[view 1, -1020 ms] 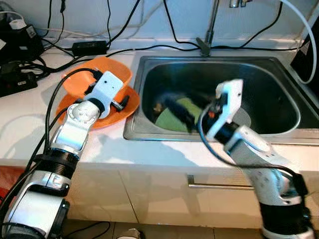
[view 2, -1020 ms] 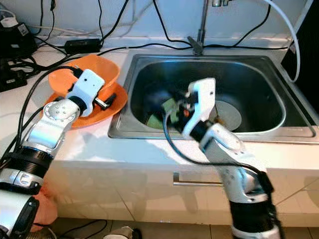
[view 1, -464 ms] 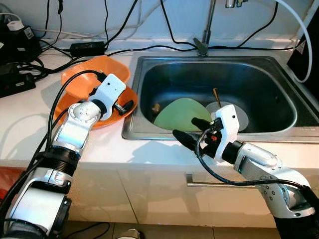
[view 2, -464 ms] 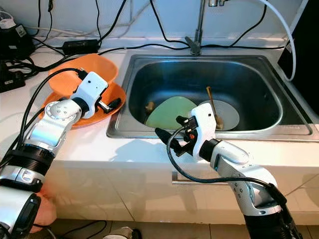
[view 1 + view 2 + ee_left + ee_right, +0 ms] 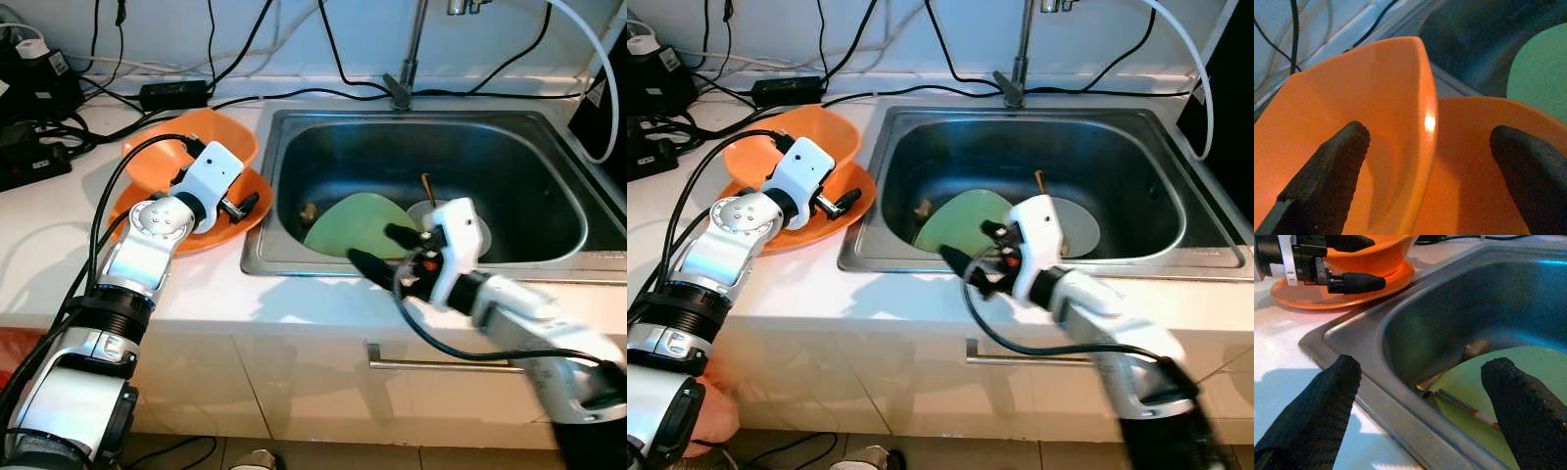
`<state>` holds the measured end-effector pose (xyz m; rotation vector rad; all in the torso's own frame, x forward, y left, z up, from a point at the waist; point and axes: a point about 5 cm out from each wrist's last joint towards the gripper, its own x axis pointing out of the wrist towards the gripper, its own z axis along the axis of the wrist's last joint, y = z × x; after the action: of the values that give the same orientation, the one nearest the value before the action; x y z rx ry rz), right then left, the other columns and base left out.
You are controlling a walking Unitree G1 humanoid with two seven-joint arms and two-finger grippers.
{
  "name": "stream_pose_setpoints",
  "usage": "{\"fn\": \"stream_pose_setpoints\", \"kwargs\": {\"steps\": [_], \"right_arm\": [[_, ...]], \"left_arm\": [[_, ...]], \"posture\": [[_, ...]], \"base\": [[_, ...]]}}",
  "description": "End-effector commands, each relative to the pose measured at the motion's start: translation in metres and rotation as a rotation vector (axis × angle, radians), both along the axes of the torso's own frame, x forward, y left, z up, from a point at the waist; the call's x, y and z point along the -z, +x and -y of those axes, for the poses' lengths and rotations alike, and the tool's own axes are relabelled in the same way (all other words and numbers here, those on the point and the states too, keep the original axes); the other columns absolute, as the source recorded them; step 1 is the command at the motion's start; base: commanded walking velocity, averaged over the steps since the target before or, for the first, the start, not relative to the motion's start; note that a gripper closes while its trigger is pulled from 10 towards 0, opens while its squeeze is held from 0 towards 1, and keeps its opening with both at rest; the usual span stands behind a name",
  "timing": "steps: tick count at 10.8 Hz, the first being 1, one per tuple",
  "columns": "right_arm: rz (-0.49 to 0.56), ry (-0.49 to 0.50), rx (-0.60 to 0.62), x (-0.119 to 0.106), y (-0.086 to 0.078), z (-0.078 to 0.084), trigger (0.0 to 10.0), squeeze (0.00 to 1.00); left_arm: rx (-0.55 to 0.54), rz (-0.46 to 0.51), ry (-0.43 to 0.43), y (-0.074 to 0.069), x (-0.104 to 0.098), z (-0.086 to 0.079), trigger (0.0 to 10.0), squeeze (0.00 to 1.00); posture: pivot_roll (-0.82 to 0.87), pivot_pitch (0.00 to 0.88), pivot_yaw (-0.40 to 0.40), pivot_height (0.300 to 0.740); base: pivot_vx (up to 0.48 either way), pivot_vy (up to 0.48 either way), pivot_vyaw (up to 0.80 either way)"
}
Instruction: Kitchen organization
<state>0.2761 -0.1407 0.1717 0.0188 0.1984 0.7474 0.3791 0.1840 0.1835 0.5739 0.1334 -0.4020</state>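
Lay tilted in the sink (image 5: 549,147) basin toward its front left corner, green plate (image 5: 355,223), right gripper (image 5: 378,249) spread wide at the front rim, left gripper (image 5: 1430,161) spread wide astride orange bowl (image 5: 168,157) rim on counter (image 5: 59,230).

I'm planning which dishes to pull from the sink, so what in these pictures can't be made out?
- Head views: the right gripper and its arm are blurred and cover the front of the green plate.
- The spoon handle runs beside that plate in the right wrist view.
- Left wrist view: the orange bowl is cut off by the picture's edges.
- The small thing beside the plate is too small to identify.
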Motion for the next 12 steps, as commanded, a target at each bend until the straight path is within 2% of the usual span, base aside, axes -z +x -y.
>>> {"fn": "stream_pose_setpoints", "kwargs": {"steps": [1,2,4,6,7,8,9,10,11,12], "right_arm": [[0.06,-0.015,-0.014,-0.013,0.002,0.001,10.0,0.0],[0.069,-0.036,-0.002,-0.017,0.007,0.007,10.0,0.0],[0.079,-0.065,-0.041,-0.02,0.007,0.007,10.0,0.0],[0.069,-0.083,-0.076,-0.018,0.006,0.003,10.0,0.0],[0.067,-0.088,-0.11,-0.02,0.005,-0.003,10.0,0.0],[0.06,-0.08,-0.123,-0.02,0.008,-0.005,10.0,0.0],[0.057,-0.076,-0.122,-0.019,0.008,-0.005,10.0,0.0],[0.051,-0.045,-0.145,-0.016,0.004,-0.017,10.0,0.0],[0.044,-0.036,-0.146,-0.013,0.003,-0.019,10.0,0.0],[0.034,-0.018,-0.154,-0.011,0.002,-0.025,10.0,0.0]], "left_arm": [[0.007,0.001,-0.008,0.001,-0.004,-0.003,9.3,0.0],[0.041,-0.03,-0.042,-0.002,0.001,0.002,7.0,0.0],[0.06,-0.03,-0.034,-0.006,0.004,0.005,10.0,0.0],[0.05,-0.026,-0.022,-0.01,0.007,-0.003,10.0,0.0],[0.0,-0.01,-0.018,-0.011,0.006,-0.015,10.0,0.0],[-0.052,-0.01,0.055,-0.011,0.004,-0.036,10.0,0.0],[-0.061,-0.011,0.068,-0.012,0.003,-0.039,10.0,0.0],[-0.085,-0.008,0.115,-0.012,-0.008,-0.059,10.0,0.0],[-0.09,-0.01,0.145,-0.012,-0.011,-0.065,10.0,0.0],[-0.079,-0.016,0.17,-0.011,-0.018,-0.074,4.4,0.0]], "posture": [[0.07,0.047,0.062,0.74],[0.07,0.048,0.066,0.74],[0.07,0.044,0.059,0.74],[0.07,0.042,0.02,0.74],[0.07,0.04,0.001,0.74],[0.09,0.04,-0.016,0.74],[0.09,0.04,-0.016,0.74],[0.12,0.047,-0.005,0.74],[0.13,0.05,-0.007,0.74],[0.15,0.053,-0.003,0.74]], "base": [[0.0,0.0,0.0],[0.0,0.0,0.0],[0.0,0.0,0.0],[0.0,0.0,0.0],[0.0,0.0,0.0],[0.0,0.0,0.0],[0.0,0.0,0.0],[0.0,0.0,0.0],[0.0,0.0,0.0],[0.0,0.0,0.0]]}}
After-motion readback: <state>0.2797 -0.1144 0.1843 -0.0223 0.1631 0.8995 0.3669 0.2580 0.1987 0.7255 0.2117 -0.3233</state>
